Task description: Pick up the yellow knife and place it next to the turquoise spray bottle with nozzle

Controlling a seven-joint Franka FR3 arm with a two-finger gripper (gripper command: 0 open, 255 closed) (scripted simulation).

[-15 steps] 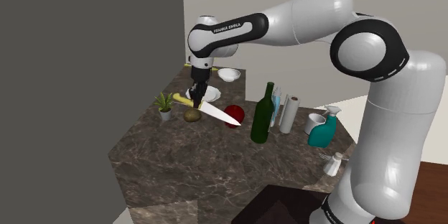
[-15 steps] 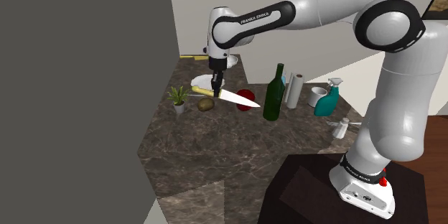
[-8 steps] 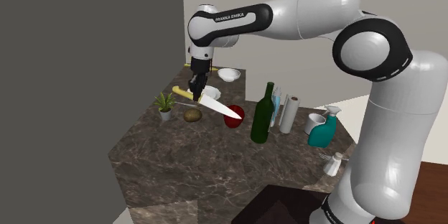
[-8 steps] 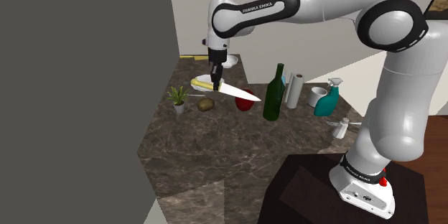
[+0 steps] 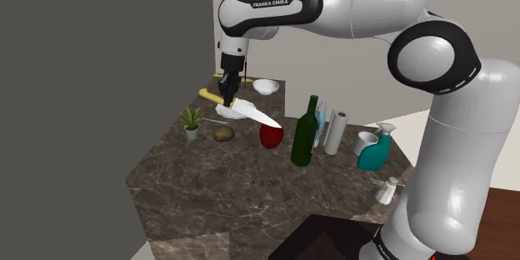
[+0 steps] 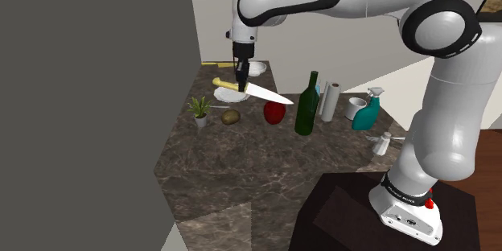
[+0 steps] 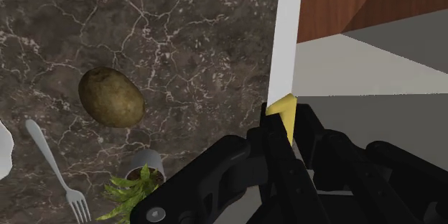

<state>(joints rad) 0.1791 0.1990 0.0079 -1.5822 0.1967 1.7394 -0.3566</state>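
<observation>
Black jaws clamped on yellow-handled pale-bladed knife (image 5: 254,115) at handle, clear of dark marbled worktop (image 5: 208,192). Long axis, blade tip leading, runs toward turquoise spray bottle (image 5: 372,152), well apart.

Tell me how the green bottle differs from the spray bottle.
The green bottle is dark green; the spray bottle is turquoise. The green bottle is taller, with a long thin neck; the spray bottle is squat with a white trigger nozzle. The green bottle stands near the red fruit; the spray bottle beside a white mug. Both stand upright on the counter.
</observation>
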